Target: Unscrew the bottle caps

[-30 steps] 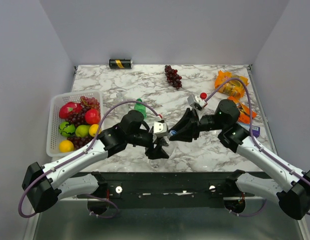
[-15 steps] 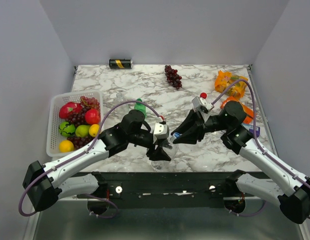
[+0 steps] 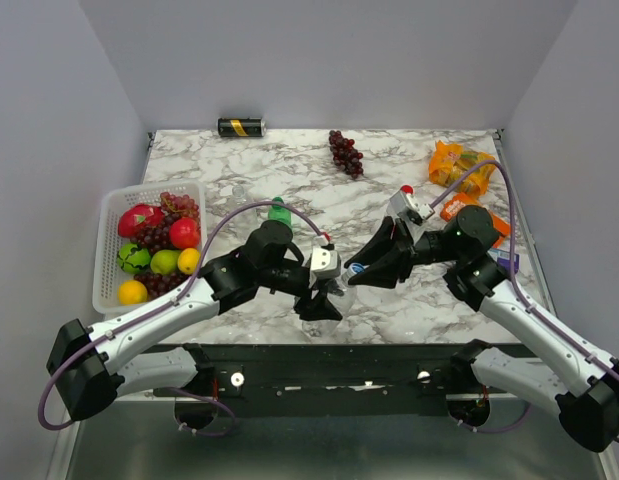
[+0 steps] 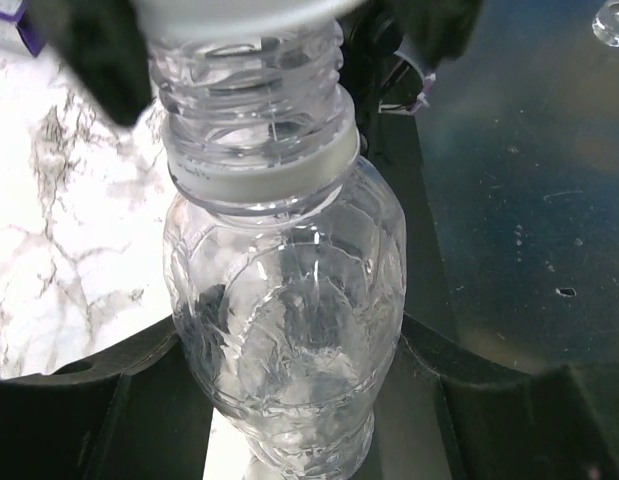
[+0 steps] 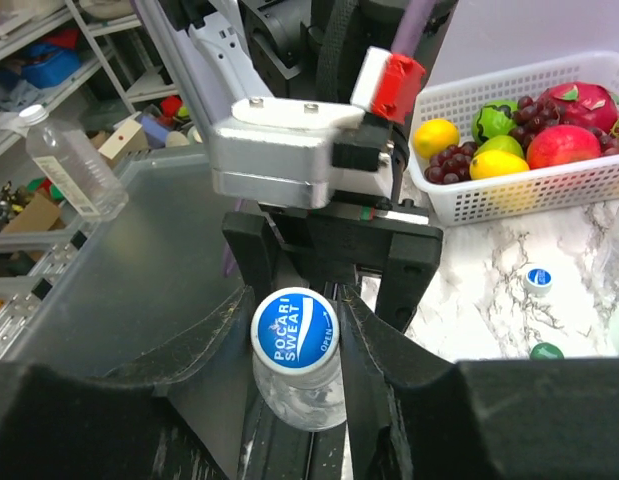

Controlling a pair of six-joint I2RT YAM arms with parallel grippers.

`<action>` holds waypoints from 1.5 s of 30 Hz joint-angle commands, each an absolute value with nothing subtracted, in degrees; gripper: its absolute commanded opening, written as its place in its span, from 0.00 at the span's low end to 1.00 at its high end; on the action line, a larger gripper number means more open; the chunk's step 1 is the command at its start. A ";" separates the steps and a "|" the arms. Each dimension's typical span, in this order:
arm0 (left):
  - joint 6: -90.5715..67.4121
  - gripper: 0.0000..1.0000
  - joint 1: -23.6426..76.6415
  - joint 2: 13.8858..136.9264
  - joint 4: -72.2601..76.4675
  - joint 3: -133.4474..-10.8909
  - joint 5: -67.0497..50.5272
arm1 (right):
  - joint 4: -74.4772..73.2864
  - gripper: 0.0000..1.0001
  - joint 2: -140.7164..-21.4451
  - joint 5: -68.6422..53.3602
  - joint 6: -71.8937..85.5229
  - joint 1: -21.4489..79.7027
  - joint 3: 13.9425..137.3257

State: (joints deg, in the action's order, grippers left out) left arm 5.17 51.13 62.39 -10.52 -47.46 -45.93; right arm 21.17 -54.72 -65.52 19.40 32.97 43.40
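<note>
My left gripper (image 3: 321, 298) is shut on the body of a clear bottle (image 4: 284, 330), held near the table's front edge. In the left wrist view (image 4: 289, 400) the neck threads show bare below the white cap (image 4: 239, 10). My right gripper (image 3: 352, 271) is shut on that blue-and-white cap (image 5: 294, 330), seen end-on in the right wrist view (image 5: 295, 340). A green bottle (image 3: 279, 211) stands behind the left arm. A red-capped bottle (image 3: 406, 190) is partly hidden behind the right wrist.
A white basket (image 3: 112, 215) of fruit sits at the left. A black-and-gold can (image 3: 240, 127), grapes (image 3: 346, 152) and orange packets (image 3: 459, 165) lie at the back. A loose blue cap (image 5: 537, 279) and a green cap (image 5: 546, 351) lie on the marble.
My right arm has drawn back a little to the right, still closed on the cap. My left gripper has stayed almost still with the bottle.
</note>
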 commanded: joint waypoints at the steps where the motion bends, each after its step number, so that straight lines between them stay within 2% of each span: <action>1: 5.54 0.33 51.42 62.14 -12.57 -47.55 -41.84 | 22.50 0.43 -53.44 -63.28 18.19 32.61 43.07; 8: 5.27 0.33 51.50 62.58 -13.53 -47.90 -34.03 | 18.38 0.38 -50.63 -55.83 16.79 32.52 43.94; 16: 2.38 0.32 49.58 58.89 -12.48 -47.11 -12.77 | 6.78 0.36 -48.43 -34.03 12.66 32.26 45.35; 20: 0.27 0.32 46.41 56.17 -10.90 -46.14 -8.45 | 5.10 0.36 -49.13 -26.38 13.79 32.26 42.55; 24: -2.19 0.31 43.60 53.27 -10.20 -45.44 -3.44 | 9.48 0.35 -51.41 -22.25 17.57 32.61 36.92; 29: -3.95 0.31 41.05 51.77 -9.76 -45.00 -0.44 | 13.09 0.35 -57.63 -14.96 17.23 36.20 33.75; 36: -3.43 0.31 40.08 51.15 -9.49 -44.74 1.40 | 12.48 0.34 -73.26 6.38 14.94 48.59 39.45; 41: -2.90 0.31 40.17 50.89 -10.02 -44.74 3.60 | 14.94 0.34 -83.22 7.91 17.31 51.06 42.36; 45: -2.72 0.31 40.17 50.71 -9.93 -44.74 3.96 | 13.45 0.35 -89.73 13.79 17.58 52.29 45.96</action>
State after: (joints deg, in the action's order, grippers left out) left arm -2.94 40.25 51.96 -11.86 -45.19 1.26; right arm 12.29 -85.19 4.97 16.93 51.31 42.39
